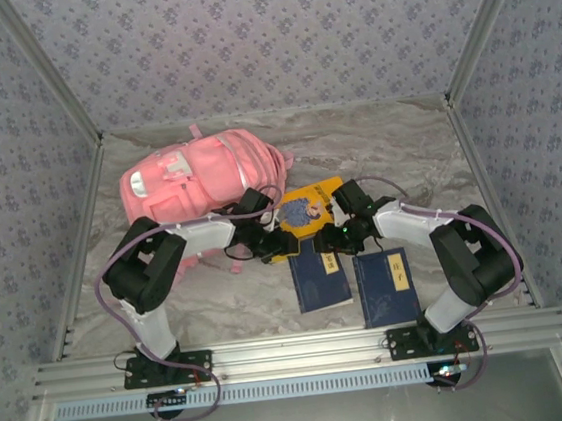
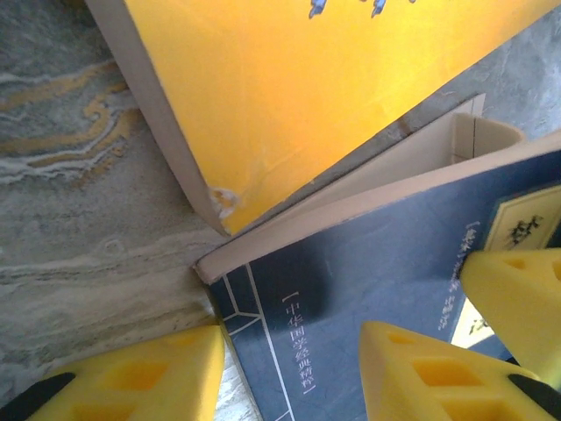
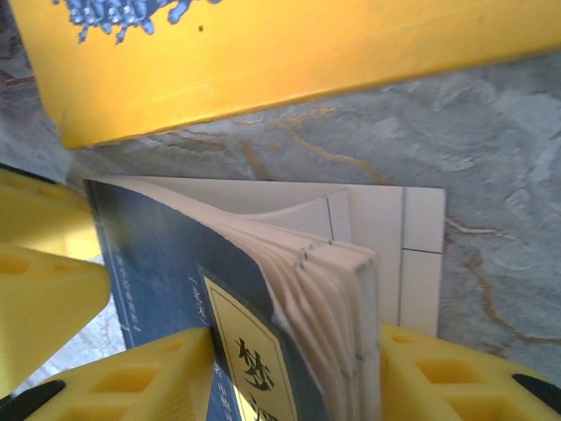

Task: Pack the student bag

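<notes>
The student bag [image 1: 202, 179], pink, lies on its side at the back left of the table. A dark blue book [image 1: 320, 279] lies in the middle. My right gripper [image 3: 294, 351] is closing on its far edge: one finger faces the cover [image 3: 158, 263], the other the page block, and the pages fan upward. My left gripper [image 2: 294, 338] stands open over the book's other far corner [image 2: 263, 289], one finger [image 2: 131, 377] beside the spine and one [image 2: 421, 377] over the cover. Both grippers [image 1: 272, 242] [image 1: 342, 232] meet at that edge.
A yellow book [image 1: 308, 211] lies just beyond the blue one, its corner [image 2: 263, 105] close above the grippers. A second blue book [image 1: 388, 287] lies to the right. Marble table [image 1: 395, 148] runs to patterned walls; a metal rail [image 1: 296, 350] edges the near side.
</notes>
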Action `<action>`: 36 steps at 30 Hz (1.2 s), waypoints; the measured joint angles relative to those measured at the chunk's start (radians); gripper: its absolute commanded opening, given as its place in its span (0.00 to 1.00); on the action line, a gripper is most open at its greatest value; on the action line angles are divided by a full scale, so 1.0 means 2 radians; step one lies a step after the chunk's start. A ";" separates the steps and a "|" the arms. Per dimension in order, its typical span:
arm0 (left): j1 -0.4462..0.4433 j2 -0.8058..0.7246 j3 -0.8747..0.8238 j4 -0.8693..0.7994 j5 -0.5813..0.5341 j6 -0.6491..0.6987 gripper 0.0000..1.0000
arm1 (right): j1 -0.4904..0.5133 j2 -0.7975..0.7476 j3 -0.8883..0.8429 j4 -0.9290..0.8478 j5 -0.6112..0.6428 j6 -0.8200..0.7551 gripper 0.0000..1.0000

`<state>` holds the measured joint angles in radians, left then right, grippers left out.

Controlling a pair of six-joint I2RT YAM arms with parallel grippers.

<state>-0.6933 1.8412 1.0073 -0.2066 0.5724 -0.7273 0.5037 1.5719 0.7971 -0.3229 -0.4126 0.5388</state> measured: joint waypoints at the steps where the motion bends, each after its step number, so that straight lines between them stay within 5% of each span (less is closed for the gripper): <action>1: 0.000 0.000 0.000 -0.001 0.000 0.000 0.43 | 0.000 0.000 0.000 0.000 -0.004 0.001 0.46; 7: 0.000 -0.001 0.003 -0.007 -0.005 0.000 0.43 | -0.006 -0.009 0.000 -0.005 -0.011 0.001 0.32; 16: -0.002 -0.001 0.006 -0.013 -0.010 0.002 0.42 | -0.007 -0.022 0.001 -0.024 0.003 -0.003 0.29; 25: -0.004 -0.001 0.008 -0.017 -0.015 0.002 0.42 | 0.006 -0.022 0.017 -0.052 0.025 -0.020 0.02; 36: 0.002 -0.087 0.036 -0.091 -0.057 0.042 0.53 | 0.006 -0.084 0.045 -0.100 0.028 -0.019 0.00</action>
<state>-0.6884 1.6669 1.0801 -0.3893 0.4576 -0.6430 0.5152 1.4048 0.8864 -0.5220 -0.3565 0.5003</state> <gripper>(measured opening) 0.515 0.057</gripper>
